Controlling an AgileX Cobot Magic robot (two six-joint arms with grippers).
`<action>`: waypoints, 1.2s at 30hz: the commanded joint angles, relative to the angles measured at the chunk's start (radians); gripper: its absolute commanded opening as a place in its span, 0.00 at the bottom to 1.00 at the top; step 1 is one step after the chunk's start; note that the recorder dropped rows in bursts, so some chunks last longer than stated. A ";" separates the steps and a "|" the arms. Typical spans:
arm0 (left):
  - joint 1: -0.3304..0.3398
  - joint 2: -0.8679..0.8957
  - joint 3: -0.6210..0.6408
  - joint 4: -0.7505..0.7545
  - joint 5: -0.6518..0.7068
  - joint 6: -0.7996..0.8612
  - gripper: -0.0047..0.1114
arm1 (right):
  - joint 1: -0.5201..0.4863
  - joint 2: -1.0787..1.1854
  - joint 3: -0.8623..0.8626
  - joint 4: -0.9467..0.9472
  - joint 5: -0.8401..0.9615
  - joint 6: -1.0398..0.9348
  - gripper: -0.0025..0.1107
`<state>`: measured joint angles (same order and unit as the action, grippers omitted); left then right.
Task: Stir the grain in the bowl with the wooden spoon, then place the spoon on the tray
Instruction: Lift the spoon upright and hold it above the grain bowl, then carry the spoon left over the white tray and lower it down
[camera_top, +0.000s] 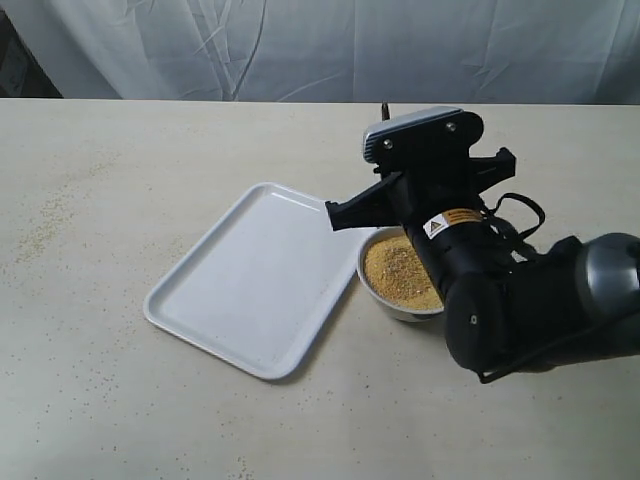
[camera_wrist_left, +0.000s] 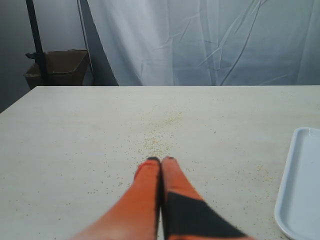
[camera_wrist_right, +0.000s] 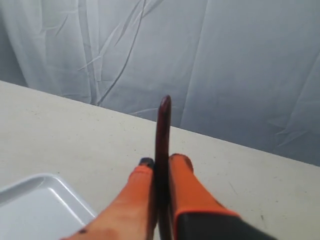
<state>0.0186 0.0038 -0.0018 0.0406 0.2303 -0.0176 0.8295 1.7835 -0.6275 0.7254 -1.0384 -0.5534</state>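
Observation:
The white bowl (camera_top: 378, 290) of yellow grain (camera_top: 400, 272) stands just right of the white tray (camera_top: 250, 275). My right arm hangs over the bowl and covers its right side. My right gripper (camera_wrist_right: 161, 162) is shut on the dark wooden spoon (camera_wrist_right: 162, 135), whose slim handle sticks up between the orange fingers; the handle tip (camera_top: 384, 106) shows above the wrist camera. The spoon's oval end is hidden. My left gripper (camera_wrist_left: 161, 160) is shut on nothing, over bare table left of the tray (camera_wrist_left: 302, 185).
Loose grains lie scattered on the beige table (camera_top: 120, 200), thickest at the far left (camera_top: 45, 225). A white curtain (camera_top: 330, 45) hangs behind the table. A dark stand with a brown box (camera_wrist_left: 57, 67) stands off the table's corner.

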 joint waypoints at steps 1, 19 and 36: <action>0.004 -0.004 0.002 0.005 0.001 0.000 0.04 | -0.002 -0.042 0.000 0.024 -0.007 -0.085 0.01; 0.004 -0.004 0.002 0.005 0.001 0.000 0.04 | -0.172 -0.097 -0.568 0.108 1.117 0.047 0.01; 0.004 -0.004 0.002 0.005 0.001 0.000 0.04 | -0.170 0.366 -0.790 0.544 1.414 0.107 0.02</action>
<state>0.0186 0.0038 -0.0018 0.0406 0.2303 -0.0176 0.6644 2.1315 -1.4081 1.2563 0.3810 -0.4688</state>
